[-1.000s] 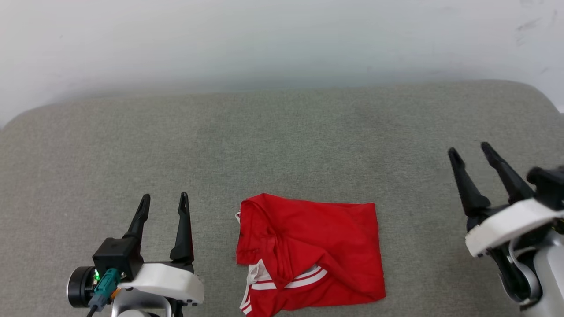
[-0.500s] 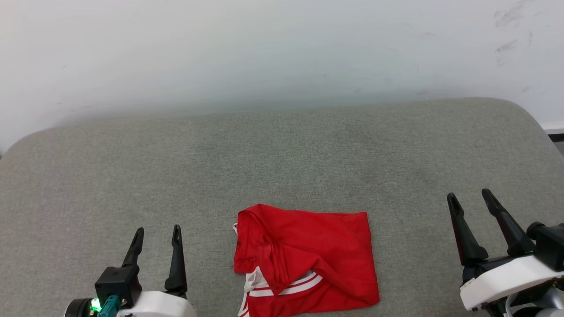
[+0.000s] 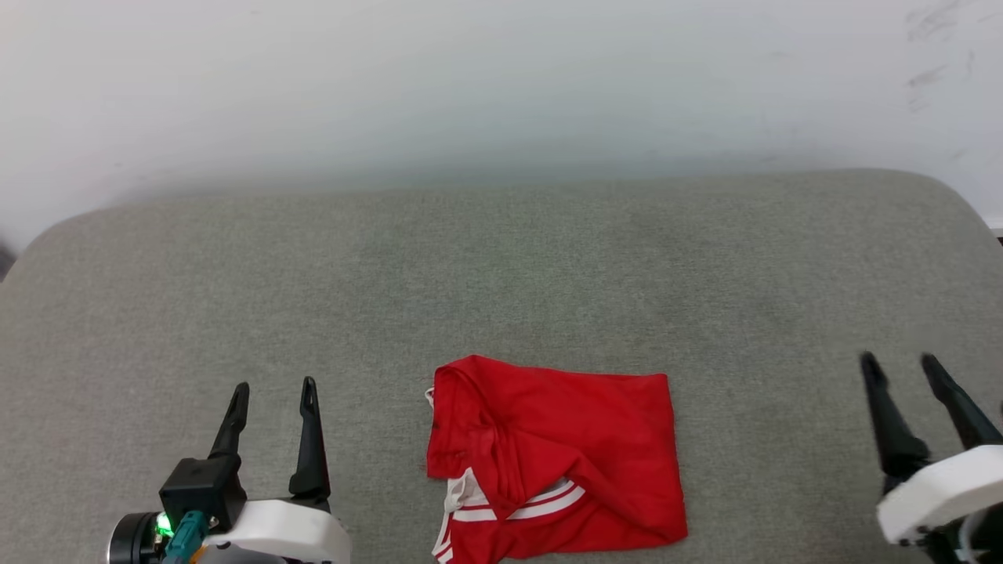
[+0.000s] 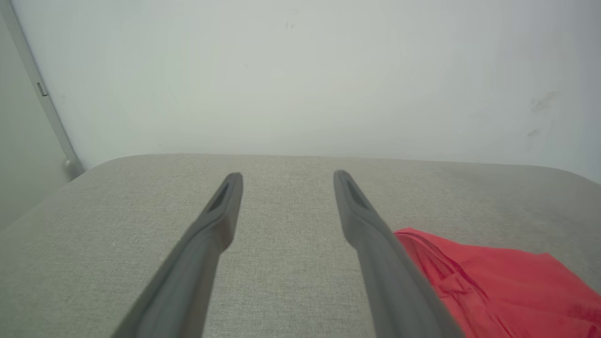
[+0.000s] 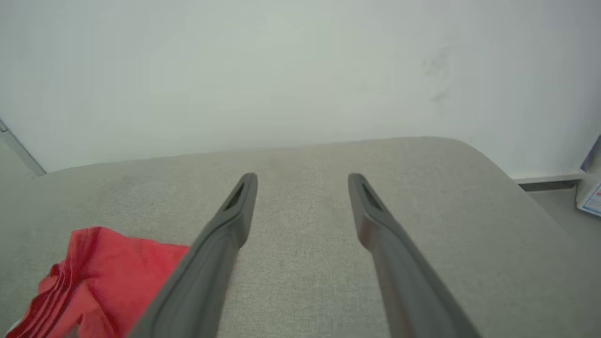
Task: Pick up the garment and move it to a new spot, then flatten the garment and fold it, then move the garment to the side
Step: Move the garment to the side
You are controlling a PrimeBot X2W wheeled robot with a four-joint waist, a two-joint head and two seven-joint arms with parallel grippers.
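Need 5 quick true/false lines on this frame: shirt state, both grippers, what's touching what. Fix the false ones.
1. The garment lies on the gray cushion between the left gripper and the right gripper, touching neither. True.
2. The left gripper is shut on the garment. False: its fingers are spread and hold nothing.
3. The garment is spread out flat with both sleeves extended. False: it is folded into a rough rectangle.
4. The garment's near left corner shows white stripe trim. True.
5. The right gripper is shut. False: its fingers stand apart over bare cushion.
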